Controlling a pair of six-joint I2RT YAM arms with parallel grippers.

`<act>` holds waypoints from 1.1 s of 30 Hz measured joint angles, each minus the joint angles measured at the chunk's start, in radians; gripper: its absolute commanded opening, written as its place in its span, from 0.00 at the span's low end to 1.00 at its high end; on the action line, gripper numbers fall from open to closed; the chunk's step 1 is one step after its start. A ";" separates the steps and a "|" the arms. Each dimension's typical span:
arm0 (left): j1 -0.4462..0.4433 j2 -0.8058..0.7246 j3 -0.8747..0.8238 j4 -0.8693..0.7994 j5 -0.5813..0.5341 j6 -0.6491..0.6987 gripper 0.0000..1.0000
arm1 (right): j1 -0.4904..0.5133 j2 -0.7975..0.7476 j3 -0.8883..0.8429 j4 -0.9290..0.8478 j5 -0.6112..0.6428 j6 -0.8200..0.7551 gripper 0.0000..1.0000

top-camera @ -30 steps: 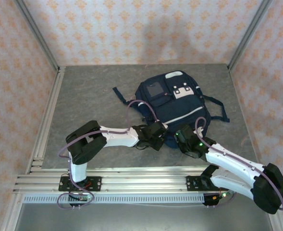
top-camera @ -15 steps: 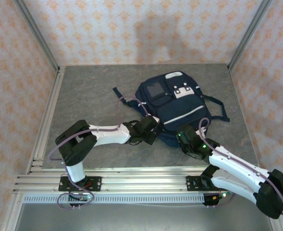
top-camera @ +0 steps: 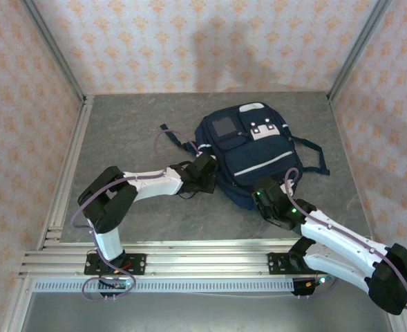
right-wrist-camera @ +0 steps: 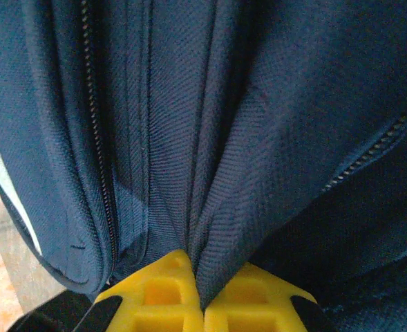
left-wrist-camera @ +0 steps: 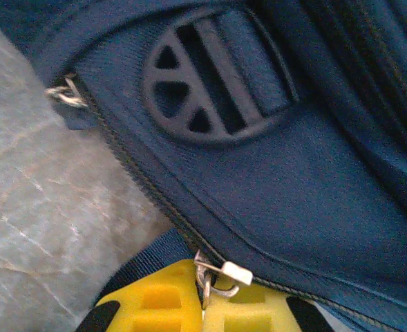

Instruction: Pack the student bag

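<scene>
You have a grey, stone-veined table boxed in on three sides by walls papered pale pink with an orange floral repeat. Aluminium posts rise at both far corners, and ribbed aluminium rails cross the table's near edge. The light is soft and even, with a faint shadow on the far wall.

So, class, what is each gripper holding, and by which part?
The left gripper pinches the student bag by a metal zipper pull; the right gripper pinches a fold of its navy fabric.
</scene>
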 measured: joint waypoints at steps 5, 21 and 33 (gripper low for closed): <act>0.039 -0.005 -0.015 0.008 -0.002 -0.034 0.00 | 0.002 0.065 0.003 0.083 -0.055 -0.084 0.00; 0.240 -0.280 -0.237 -0.129 -0.175 -0.166 0.95 | 0.259 0.487 0.206 0.266 -0.008 -0.084 0.00; 0.246 -0.703 -0.237 -0.283 -0.231 -0.213 1.00 | 0.418 0.625 0.318 0.227 0.182 0.097 0.07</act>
